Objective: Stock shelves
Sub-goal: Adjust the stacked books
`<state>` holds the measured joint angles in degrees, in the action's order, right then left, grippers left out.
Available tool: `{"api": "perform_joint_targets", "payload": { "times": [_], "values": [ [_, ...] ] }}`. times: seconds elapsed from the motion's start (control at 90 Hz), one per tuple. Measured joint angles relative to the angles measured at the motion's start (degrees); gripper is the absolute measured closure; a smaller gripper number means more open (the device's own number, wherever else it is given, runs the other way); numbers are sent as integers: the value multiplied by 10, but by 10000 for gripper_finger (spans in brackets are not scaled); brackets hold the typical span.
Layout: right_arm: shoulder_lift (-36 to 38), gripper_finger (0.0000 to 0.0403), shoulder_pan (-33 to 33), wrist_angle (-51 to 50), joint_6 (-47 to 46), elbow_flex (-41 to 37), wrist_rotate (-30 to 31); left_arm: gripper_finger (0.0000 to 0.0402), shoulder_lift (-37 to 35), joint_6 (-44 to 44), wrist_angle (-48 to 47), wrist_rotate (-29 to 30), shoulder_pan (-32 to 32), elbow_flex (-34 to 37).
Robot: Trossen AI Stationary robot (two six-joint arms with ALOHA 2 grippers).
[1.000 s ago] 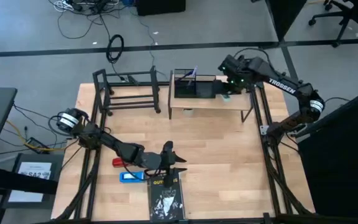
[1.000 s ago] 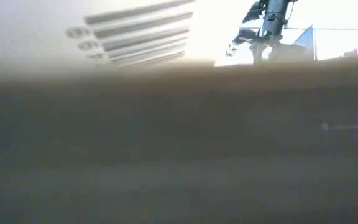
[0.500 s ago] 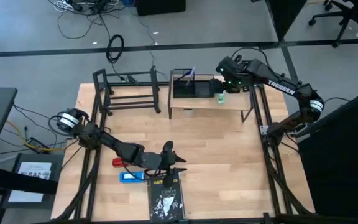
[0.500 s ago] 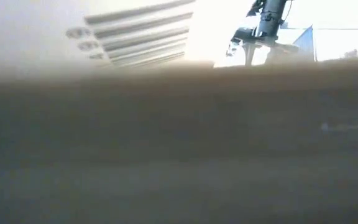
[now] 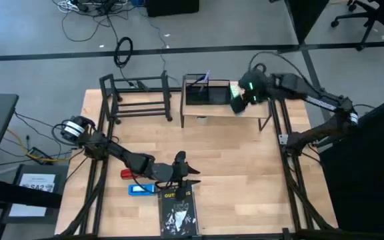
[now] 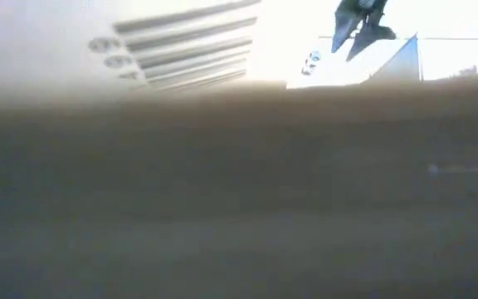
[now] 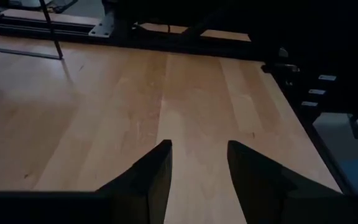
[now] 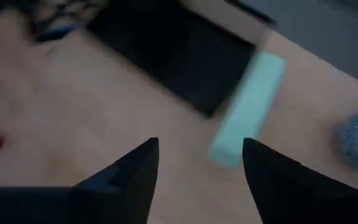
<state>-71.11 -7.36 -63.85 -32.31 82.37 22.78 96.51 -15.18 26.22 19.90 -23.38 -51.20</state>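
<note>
Risen since before, right pincer [image 8: 197, 163] hangs released above the wood shelf [image 5: 222, 111]; mint box [image 8: 247, 109] lies just ahead.

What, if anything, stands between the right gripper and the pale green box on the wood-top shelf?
Nothing visible does. The right gripper is open above the wood-top shelf, and the pale green box lies just past its fingertips, beside the black mesh organizer.

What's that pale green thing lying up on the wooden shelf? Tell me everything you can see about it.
The pale green thing is a small, long, flat-sided bar, mint in colour; its material is hard to tell. It lies on the light wood shelf top, right beside the black mesh organizer. The right tool, fingers open, hangs just above it without holding it. No label or markings show.
</note>
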Motion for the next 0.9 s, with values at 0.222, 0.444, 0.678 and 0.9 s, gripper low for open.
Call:
{"api": "perform_joint_targets", "payload": {
  "times": [0.222, 0.444, 0.678, 0.9],
  "values": [
    [-3, 231, 298, 131, -82, -63, 188, 265, 0, -5, 1, -3, -4, 0],
    [-73, 233, 436, 325, -64, -136, 213, 274, -42, 28, -33, -3, -24, -8],
    [-178, 235, 448, 425, -10, -143, 206, 310, -100, 13, -349, 17, -63, -133],
    [-257, 234, 411, 515, -11, -144, 106, 346, -101, -166, -599, 3, -105, -224]
  ]
}}
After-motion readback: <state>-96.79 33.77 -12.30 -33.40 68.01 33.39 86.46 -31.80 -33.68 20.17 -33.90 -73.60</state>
